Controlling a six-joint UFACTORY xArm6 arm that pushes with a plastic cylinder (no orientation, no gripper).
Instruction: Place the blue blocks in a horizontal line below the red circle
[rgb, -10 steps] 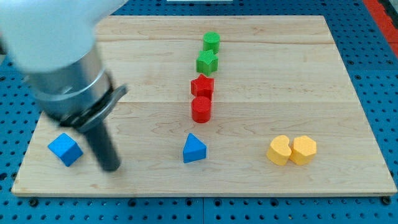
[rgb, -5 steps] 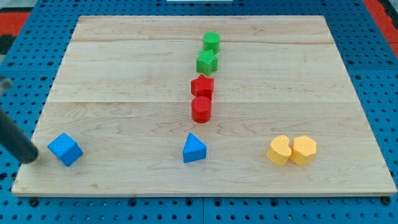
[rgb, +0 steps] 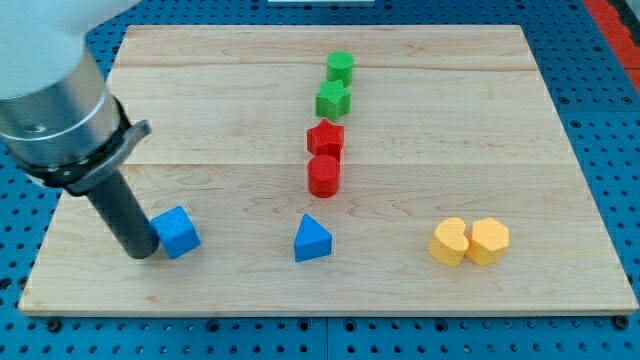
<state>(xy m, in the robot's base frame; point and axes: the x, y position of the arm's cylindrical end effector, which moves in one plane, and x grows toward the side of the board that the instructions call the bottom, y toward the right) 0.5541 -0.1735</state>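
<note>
Blue cube (rgb: 177, 232) shifted right by my tip (rgb: 142, 253)

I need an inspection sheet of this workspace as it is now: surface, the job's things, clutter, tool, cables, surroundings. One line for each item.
Surface: wooden board, light planks, lying flat.
Job's things: blue cube at lower left; blue triangle to its right, directly below the red circle; the two blue blocks are apart, at about one level.
Clutter: red star above the red circle; green star and green circle above it, in one column; two yellow blocks touching, at lower right.
Tool: my tip rests against the blue cube's left side.
Cables: nothing seen.
Surroundings: blue perforated table around the board.
</note>
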